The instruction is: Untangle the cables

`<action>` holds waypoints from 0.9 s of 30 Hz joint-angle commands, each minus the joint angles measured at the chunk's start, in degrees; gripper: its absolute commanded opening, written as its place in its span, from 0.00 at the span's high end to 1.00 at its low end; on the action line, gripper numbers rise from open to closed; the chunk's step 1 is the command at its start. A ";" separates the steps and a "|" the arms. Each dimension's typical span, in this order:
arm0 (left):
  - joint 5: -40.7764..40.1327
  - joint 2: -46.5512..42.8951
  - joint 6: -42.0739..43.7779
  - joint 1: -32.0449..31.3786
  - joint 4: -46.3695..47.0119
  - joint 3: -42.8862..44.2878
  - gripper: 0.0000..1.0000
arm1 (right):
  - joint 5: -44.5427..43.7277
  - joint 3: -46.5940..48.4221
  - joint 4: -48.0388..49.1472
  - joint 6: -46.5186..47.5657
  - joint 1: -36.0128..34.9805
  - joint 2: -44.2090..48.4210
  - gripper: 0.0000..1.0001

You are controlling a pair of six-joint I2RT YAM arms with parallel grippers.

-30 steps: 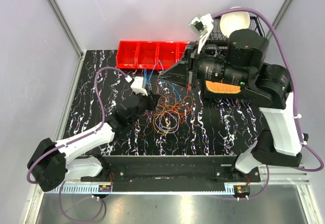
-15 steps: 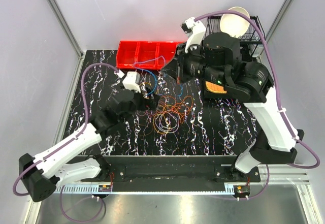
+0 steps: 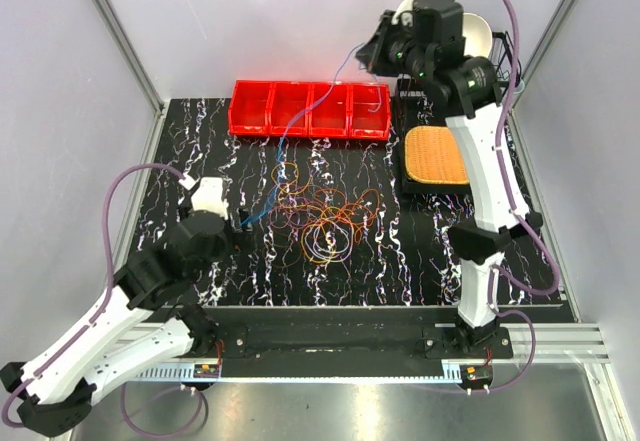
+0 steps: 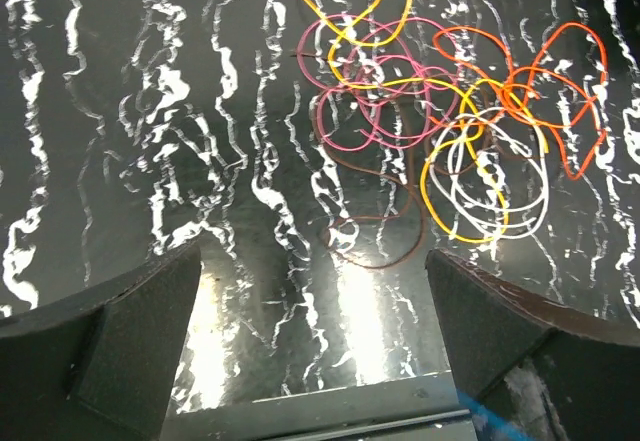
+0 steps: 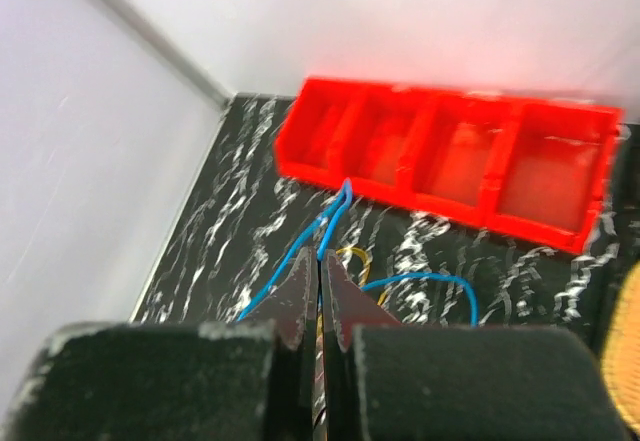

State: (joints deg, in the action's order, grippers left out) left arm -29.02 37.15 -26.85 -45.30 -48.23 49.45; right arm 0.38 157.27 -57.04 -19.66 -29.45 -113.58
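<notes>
The cables (image 3: pixel 322 217) lie as a loose tangle of orange, yellow, pink, white and brown loops (image 4: pixel 440 131) in the middle of the black marbled table. One blue cable (image 3: pixel 262 201) rises from beside my left gripper in a long slanted line to my right gripper (image 3: pixel 370 53), which hangs high above the back of the table. That gripper (image 5: pixel 321 261) is shut on the blue cable (image 5: pixel 340 206), whose bend sticks out past the fingertips. My left gripper (image 3: pixel 238 223) hangs well above the table at the tangle's left, open wide (image 4: pixel 312 256) with nothing between its fingers. A bit of blue shows by its right finger (image 4: pixel 520 341).
A row of red bins (image 3: pixel 310 109) stands at the back of the table. An orange woven pad (image 3: pixel 436 154) lies at the back right, with a wire rack holding a white bowl (image 3: pixel 482 33) behind it. Grey walls close in on both sides.
My left gripper has opened and drawn back toward the near left. The right arm has moved back and down a little, pulling the blue cable into a long line.
</notes>
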 commanded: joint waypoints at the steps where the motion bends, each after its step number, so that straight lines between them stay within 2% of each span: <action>1: -7.89 -4.78 -1.53 0.03 -0.55 -0.32 0.01 | 6.20 -0.03 7.28 -3.71 7.12 -0.94 1.00; 3: -7.82 -6.64 -1.28 0.04 0.32 -0.84 0.01 | 9.89 0.84 7.90 -4.77 9.23 -3.66 1.00; 10: -6.49 -13.94 -3.29 0.03 -0.37 -0.67 0.01 | 13.85 1.63 9.57 -3.20 10.82 -7.62 1.00; 14: -5.62 -13.86 -6.10 0.03 -1.26 -1.02 0.01 | 11.84 0.50 11.24 -1.44 10.82 -7.89 1.00; 19: -15.27 -12.28 -16.89 0.03 -5.02 -2.44 0.01 | 10.78 -0.65 13.44 -0.82 10.91 -8.24 1.00; 20: -13.89 -11.92 -17.61 0.03 -5.47 -1.99 0.01 | 11.13 -0.65 14.05 -0.99 10.91 -8.58 1.00; 27: 5.43 -10.16 -4.63 0.03 3.57 -0.15 0.01 | 11.66 -0.48 17.74 -2.05 10.91 -10.34 1.00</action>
State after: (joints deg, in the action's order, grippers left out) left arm -33.61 26.65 -37.26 -45.28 -51.51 46.76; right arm 11.55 156.31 -44.53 -21.87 -18.37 -122.93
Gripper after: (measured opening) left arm 0.987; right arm 0.011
